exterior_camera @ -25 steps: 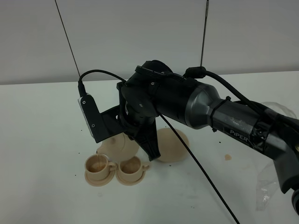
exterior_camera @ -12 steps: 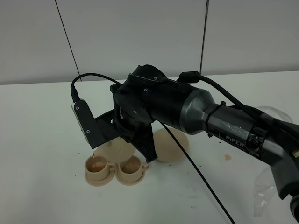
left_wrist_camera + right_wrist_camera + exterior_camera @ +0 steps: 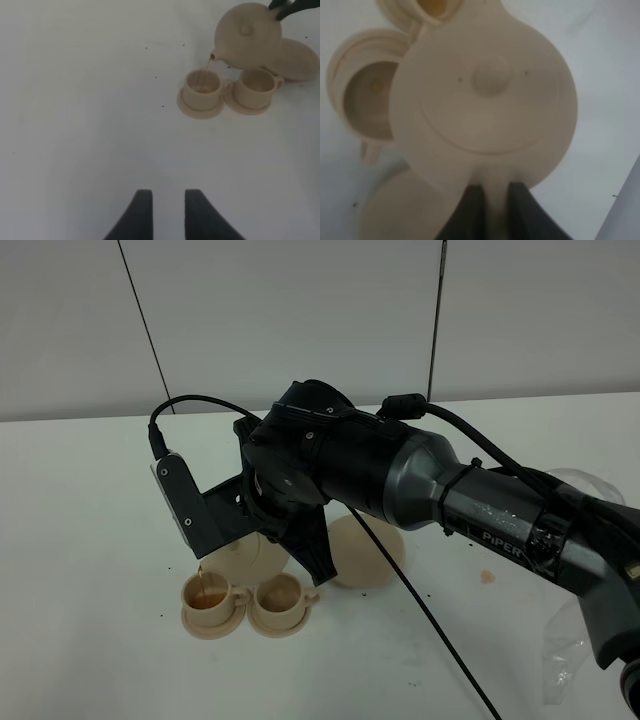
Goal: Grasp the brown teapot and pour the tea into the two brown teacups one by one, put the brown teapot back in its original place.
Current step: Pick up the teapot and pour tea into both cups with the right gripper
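Observation:
The brown teapot point(image 3: 490, 105) hangs tilted, with my right gripper point(image 3: 492, 192) shut on its loop handle. A thin stream of tea point(image 3: 207, 65) runs from the spout into the left one of the two brown teacups point(image 3: 202, 87), which holds tea. The other teacup point(image 3: 256, 87) stands right beside it on its own small saucer. Behind them lies the wider round saucer point(image 3: 372, 550), bare. In the exterior view my right arm point(image 3: 400, 480) reaches across and hides most of the teapot point(image 3: 250, 555). My left gripper point(image 3: 169, 212) hovers well short of the cups, fingers apart and holding nothing.
A crumpled clear plastic bag point(image 3: 580, 630) lies at the table's right edge. A small tea stain point(image 3: 487, 576) marks the white table point(image 3: 90, 520) right of the wide saucer. A black cable point(image 3: 430, 620) trails from my right arm across the front.
My right arm has shifted slightly left and tipped the teapot further. Its spout now sits over the left teacup, and tea is streaming into it.

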